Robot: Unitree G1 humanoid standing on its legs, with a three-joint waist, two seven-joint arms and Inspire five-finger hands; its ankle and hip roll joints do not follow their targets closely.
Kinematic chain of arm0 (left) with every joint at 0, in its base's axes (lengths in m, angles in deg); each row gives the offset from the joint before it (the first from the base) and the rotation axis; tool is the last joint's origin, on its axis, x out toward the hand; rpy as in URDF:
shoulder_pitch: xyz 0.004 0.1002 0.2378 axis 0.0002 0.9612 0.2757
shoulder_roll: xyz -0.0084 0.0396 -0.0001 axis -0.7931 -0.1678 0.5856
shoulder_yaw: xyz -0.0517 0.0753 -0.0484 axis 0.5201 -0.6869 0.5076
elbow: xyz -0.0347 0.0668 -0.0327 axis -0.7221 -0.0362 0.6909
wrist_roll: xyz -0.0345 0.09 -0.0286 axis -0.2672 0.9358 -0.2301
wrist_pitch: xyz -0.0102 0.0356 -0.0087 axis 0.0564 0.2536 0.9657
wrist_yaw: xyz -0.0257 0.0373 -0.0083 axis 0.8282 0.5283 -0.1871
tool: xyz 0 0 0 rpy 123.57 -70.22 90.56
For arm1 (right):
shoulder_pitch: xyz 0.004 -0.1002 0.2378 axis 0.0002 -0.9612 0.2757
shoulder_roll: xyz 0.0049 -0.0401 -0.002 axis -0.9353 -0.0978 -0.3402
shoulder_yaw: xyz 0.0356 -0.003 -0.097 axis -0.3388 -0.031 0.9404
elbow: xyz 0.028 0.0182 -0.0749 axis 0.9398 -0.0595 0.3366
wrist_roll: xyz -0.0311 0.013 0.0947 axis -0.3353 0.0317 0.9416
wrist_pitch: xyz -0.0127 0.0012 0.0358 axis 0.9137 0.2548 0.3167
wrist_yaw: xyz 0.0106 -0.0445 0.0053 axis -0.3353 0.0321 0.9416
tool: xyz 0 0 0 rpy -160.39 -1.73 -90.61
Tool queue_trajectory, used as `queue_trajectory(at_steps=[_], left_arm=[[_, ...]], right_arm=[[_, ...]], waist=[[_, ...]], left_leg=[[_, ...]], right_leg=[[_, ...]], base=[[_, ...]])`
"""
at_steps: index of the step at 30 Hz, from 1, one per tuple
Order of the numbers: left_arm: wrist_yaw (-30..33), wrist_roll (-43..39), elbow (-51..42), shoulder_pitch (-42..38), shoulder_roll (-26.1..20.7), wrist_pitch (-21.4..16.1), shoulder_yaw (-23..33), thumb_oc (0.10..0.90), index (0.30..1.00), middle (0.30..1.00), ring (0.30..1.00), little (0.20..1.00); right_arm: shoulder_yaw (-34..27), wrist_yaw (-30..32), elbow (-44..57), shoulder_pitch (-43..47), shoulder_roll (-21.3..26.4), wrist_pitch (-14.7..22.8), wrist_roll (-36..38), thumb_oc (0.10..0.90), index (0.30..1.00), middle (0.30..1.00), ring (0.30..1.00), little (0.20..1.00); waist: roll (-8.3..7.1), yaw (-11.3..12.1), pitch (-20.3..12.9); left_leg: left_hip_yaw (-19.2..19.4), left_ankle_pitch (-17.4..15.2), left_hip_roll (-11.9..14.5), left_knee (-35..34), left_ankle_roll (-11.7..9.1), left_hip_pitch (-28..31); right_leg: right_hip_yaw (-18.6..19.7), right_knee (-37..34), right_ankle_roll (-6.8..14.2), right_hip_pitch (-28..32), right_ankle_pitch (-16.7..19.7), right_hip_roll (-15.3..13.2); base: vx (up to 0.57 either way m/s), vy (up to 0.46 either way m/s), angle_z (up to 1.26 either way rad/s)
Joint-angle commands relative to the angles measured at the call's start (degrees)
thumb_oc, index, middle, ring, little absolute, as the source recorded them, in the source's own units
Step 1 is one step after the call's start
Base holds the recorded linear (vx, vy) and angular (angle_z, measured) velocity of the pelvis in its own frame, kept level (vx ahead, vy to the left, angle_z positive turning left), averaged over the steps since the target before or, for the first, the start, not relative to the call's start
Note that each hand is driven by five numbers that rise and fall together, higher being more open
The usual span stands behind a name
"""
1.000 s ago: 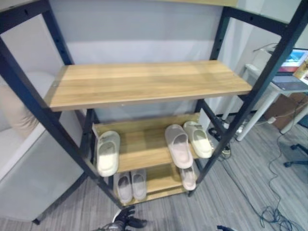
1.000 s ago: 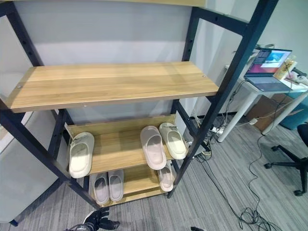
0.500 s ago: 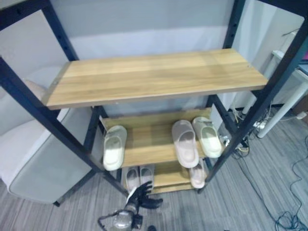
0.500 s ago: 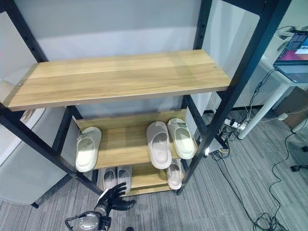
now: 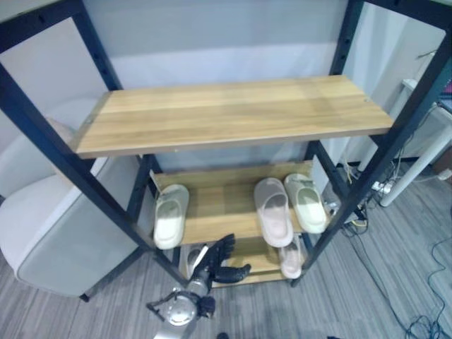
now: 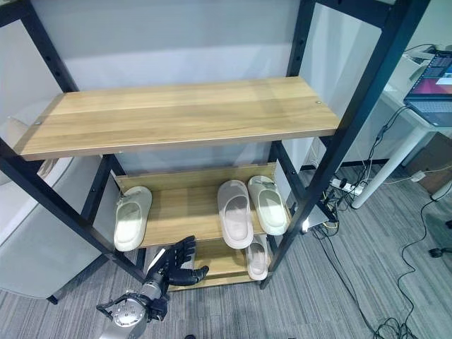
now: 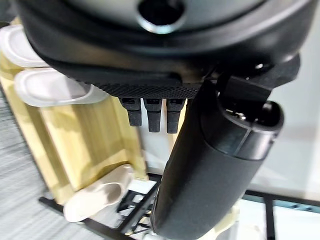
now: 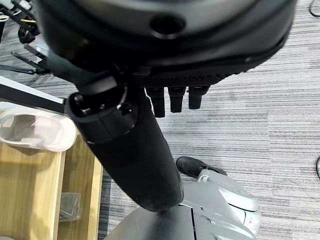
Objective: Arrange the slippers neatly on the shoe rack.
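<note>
left eye view: the left robot hand (image 5: 220,260), fingers spread and empty, had risen toward the shoe rack (image 5: 233,116), nearing the bottom shelf. right eye view: slippers (image 6: 234,212) sat on the middle shelf. right wrist view: the right robot hand (image 8: 172,97) hung open over the floor (image 8: 260,120).

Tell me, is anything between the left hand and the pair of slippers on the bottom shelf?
Nothing visible is. The left hand, fingers straight, reaches toward the bottom shelf in front of the rack; it hides the pair from above.
</note>
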Motion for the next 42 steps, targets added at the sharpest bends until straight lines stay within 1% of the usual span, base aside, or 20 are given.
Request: queue_trajectory(at_steps=[1, 2, 7, 10, 14, 15, 16, 17, 19, 20, 21, 23, 27, 31, 32, 33, 34, 35, 37, 42], left_arm=[[-0.1, -2.8, -8.6, -5.0, 2.0, -5.1, 1.4, 0.800, 0.900, 0.900, 0.900, 0.900], [0.8, -2.9, -9.7, -7.1, 2.4, -5.5, 1.6, 0.800, 0.900, 0.900, 0.900, 0.900], [1.9, -2.2, -10.6, -11.0, 2.6, -5.6, 1.4, 0.800, 0.900, 0.900, 0.900, 0.900], [3.5, 1.3, -9.9, -15.8, 1.0, -5.8, 1.3, 0.800, 0.900, 0.900, 0.900, 0.900], [6.6, 7.2, -6.2, -22.4, -1.8, -5.9, 0.4, 0.800, 0.900, 0.900, 0.900, 0.900], [7.8, 8.7, -4.8, -24.5, -2.7, -6.0, 0.0, 0.800, 0.900, 0.900, 0.900, 0.900], [9.7, 11.1, -2.1, -28.0, -3.8, -5.8, -0.7, 0.800, 0.900, 0.900, 0.900, 0.900], [9.8, 11.1, -2.0, -28.2, -3.8, -5.9, -0.7, 0.800, 0.900, 0.900, 0.900, 0.900], [11.7, 13.0, 1.1, -31.8, -5.1, -5.7, -1.3, 0.800, 0.900, 0.900, 0.900, 0.900], [12.7, 13.9, 3.0, -34.0, -5.8, -5.9, -1.8, 0.800, 0.900, 0.900, 0.900, 0.900], [13.3, 14.4, 4.4, -35.5, -6.4, -5.7, -2.3, 0.800, 0.900, 0.900, 0.900, 0.900], [15.3, 15.8, 8.8, -40.7, -8.3, -5.8, -4.1, 0.800, 0.900, 0.900, 0.900, 0.900], [16.7, 16.2, 12.0, -44.1, -8.9, -5.9, -4.7, 0.800, 0.900, 0.900, 0.900, 0.900], [19.4, 15.4, 18.0, -50.4, -9.4, -5.7, -6.2, 0.800, 0.900, 0.900, 0.900, 0.900], [19.4, 15.4, 18.1, -50.5, -9.4, -5.7, -6.2, 0.800, 0.900, 0.900, 0.900, 0.900], [20.4, 14.8, 21.6, -54.4, -9.6, -5.8, -7.5, 0.800, 0.900, 0.900, 0.900, 0.900], [20.9, 14.8, 22.5, -55.9, -9.9, -5.9, -8.0, 0.800, 0.900, 0.900, 0.900, 0.900], [20.9, 14.8, 22.6, -55.9, -9.9, -5.9, -8.0, 0.800, 0.900, 0.900, 0.900, 0.900], [21.8, 14.1, 25.3, -58.6, -10.1, -6.0, -8.8, 0.800, 0.900, 0.900, 0.900, 0.900], [22.3, 13.1, 27.7, -60.6, -10.6, -6.2, -8.6, 0.800, 0.900, 0.900, 0.900, 0.900]], right_arm=[[1.1, -0.4, -0.9, 2.7, -1.4, 1.5, -1.0, 0.800, 0.900, 0.900, 0.900, 0.900], [1.6, -0.4, -0.7, 2.8, -1.3, 1.5, -1.0, 0.800, 0.900, 0.900, 0.900, 0.900], [2.2, -0.4, -0.5, 2.6, -1.3, 1.3, -1.2, 0.800, 0.900, 0.900, 0.900, 0.900], [2.3, -0.3, -0.3, 2.2, -1.7, 1.1, -1.1, 0.800, 0.900, 0.900, 0.900, 0.900], [2.8, -0.1, 0.2, 1.6, -2.1, 0.8, -1.2, 0.800, 0.900, 0.900, 0.900, 0.900], [2.8, 0.0, 0.4, 1.7, -2.3, 0.7, -1.1, 0.800, 0.900, 0.900, 0.900, 0.900], [3.0, 0.1, 0.6, 1.3, -2.3, 0.5, -1.0, 0.800, 0.900, 0.900, 0.900, 0.900], [3.0, 0.1, 0.7, 1.4, -2.3, 0.5, -1.0, 0.800, 0.900, 0.900, 0.900, 0.900], [3.2, 0.3, 0.7, 1.3, -2.2, 0.4, -0.9, 0.800, 0.900, 0.900, 0.900, 0.900], [3.4, 0.4, 0.9, 1.5, -2.1, 0.4, -0.8, 0.800, 0.900, 0.900, 0.900, 0.900], [3.5, 0.5, 0.9, 1.4, -1.9, 0.4, -0.7, 0.800, 0.900, 0.900, 0.900, 0.900], [3.9, 0.6, 1.8, 1.4, -1.2, 0.5, -0.3, 0.800, 0.900, 0.900, 0.900, 0.900], [4.1, 0.8, 2.2, 1.6, -0.8, 0.5, -0.2, 0.800, 0.900, 0.900, 0.900, 0.900], [4.7, 1.5, 2.4, 3.3, 0.1, 0.7, 0.2, 0.800, 0.900, 0.900, 0.900, 0.900], [4.7, 1.5, 2.4, 3.4, 0.1, 0.7, 0.2, 0.800, 0.900, 0.900, 0.900, 0.900], [5.4, 1.9, 2.2, 4.6, 0.5, 0.8, 0.7, 0.800, 0.900, 0.900, 0.900, 0.900], [5.4, 2.1, 2.3, 5.3, 0.6, 0.9, 0.8, 0.800, 0.900, 0.900, 0.900, 0.900], [5.4, 2.1, 2.3, 5.4, 0.5, 0.9, 0.8, 0.800, 0.900, 0.900, 0.900, 0.900], [5.8, 2.6, 3.2, 7.0, 0.9, 1.2, 1.2, 0.800, 0.900, 0.900, 0.900, 0.900], [5.9, 2.9, 3.8, 7.7, 1.1, 1.5, 1.6, 0.800, 0.900, 0.900, 0.900, 0.900]], waist=[[-1.58, 1.3, -2.2], [-1.49, 1.0, -2.4], [-1.36, 0.4, -2.7], [-1.40, -0.2, -2.8], [-1.56, -1.1, -2.7], [-1.72, -1.2, -2.5], [-1.70, -1.8, -2.4], [-1.77, -1.7, -2.2], [-1.66, -2.4, -2.1], [-1.76, -2.7, -1.8], [-1.67, -3.0, -1.7], [-1.50, -4.0, -0.8], [-1.31, -4.6, 0.0], [-1.09, -5.9, 2.3], [-1.08, -5.9, 2.3], [-0.90, -6.5, 4.0], [-0.80, -6.7, 4.7], [-0.80, -6.6, 4.7], [-0.46, -7.3, 6.8], [-0.44, -7.7, 8.4]], left_leg=[[2.1, -0.6, 1.3, -0.5, -4.4, 1.6], [2.2, -0.8, 1.3, -0.5, -4.4, 1.8], [2.4, -1.1, 1.4, -0.5, -4.5, 2.2], [2.5, -1.4, 1.3, -0.5, -4.5, 2.5], [2.7, -1.9, 1.2, -0.5, -4.6, 2.8], [2.9, -1.3, 1.2, -0.5, -4.6, 2.3], [2.9, -2.1, 1.1, -0.5, -4.7, 2.5], [3.0, -1.5, 1.1, -0.5, -4.6, 2.2], [3.1, -2.3, 1.1, -0.5, -4.8, 2.3], [3.4, -1.6, 1.0, -0.5, -4.7, 1.8], [3.5, -2.5, 1.0, -0.5, -4.9, 2.0], [3.8, -2.7, 1.1, -0.5, -5.0, 1.6], [4.1, -2.7, 1.1, -0.5, -5.0, 1.0], [4.8, -2.3, 1.2, -0.5, -5.2, -1.2], [4.8, -2.3, 1.2, -0.5, -5.2, -1.2], [5.1, -1.9, 1.1, -0.5, -5.2, -2.7], [5.3, -1.7, 1.1, -0.5, -5.3, -3.2], [5.3, -1.7, 1.1, -0.5, -5.3, -3.2], [5.8, -1.3, 1.0, -0.5, -5.3, -4.6], [6.5, -1.1, 1.0, -0.5, -5.3, -5.4]], right_leg=[[2.2, -0.1, 2.8, -1.2, 5.7, -0.9], [2.3, -0.1, 2.8, -1.2, 5.7, -0.8], [2.5, -0.1, 2.7, -1.0, 5.6, -0.7], [2.9, -0.1, 2.6, -1.0, 5.5, -0.7], [3.3, -0.1, 2.6, -1.1, 5.4, -0.7], [3.4, -0.1, 2.4, -1.7, 6.0, -0.7], [3.6, -0.1, 2.6, -1.8, 5.5, -0.6], [3.6, -0.1, 2.4, -2.1, 6.1, -0.6], [3.9, -0.1, 2.6, -2.2, 5.6, -0.6], [4.1, -0.1, 2.5, -2.9, 6.3, -0.6], [4.2, -0.1, 2.7, -2.8, 5.7, -0.6], [4.8, -0.1, 2.8, -3.6, 5.9, -0.6], [5.3, -0.1, 2.8, -4.5, 6.1, -0.5], [6.4, -0.1, 2.9, -7.6, 7.3, -0.7], [6.4, -0.1, 2.9, -7.6, 7.3, -0.7], [7.0, -0.1, 2.9, -9.5, 8.3, -0.7], [7.2, -0.1, 2.9, -10.3, 8.7, -0.8], [7.2, -0.1, 2.9, -10.4, 8.7, -0.8], [8.0, -0.1, 2.8, -12.4, 9.7, -0.9], [9.0, 0.2, 2.8, -14.1, 10.5, -0.9]], base=[[0.04, -0.012, 0.02], [0.00, 0.000, 0.00], [0.02, -0.008, 0.00], [0.04, -0.013, -0.03], [0.03, -0.008, -0.01], [0.00, 0.000, 0.00], [-0.03, -0.013, -0.01], [0.04, 0.000, -0.04], [-0.01, -0.001, -0.13], [-0.03, -0.002, -0.17], [-0.04, 0.002, -0.09], [-0.02, 0.006, -0.04], [-0.05, 0.009, -0.15], [-0.10, 0.010, -0.09], [-0.19, 0.018, -0.13], [-0.19, 0.021, -0.14], [-0.19, 0.020, -0.14], [-0.15, 0.023, -0.17], [-0.15, 0.032, -0.20], [-0.05, 0.010, -0.15]])
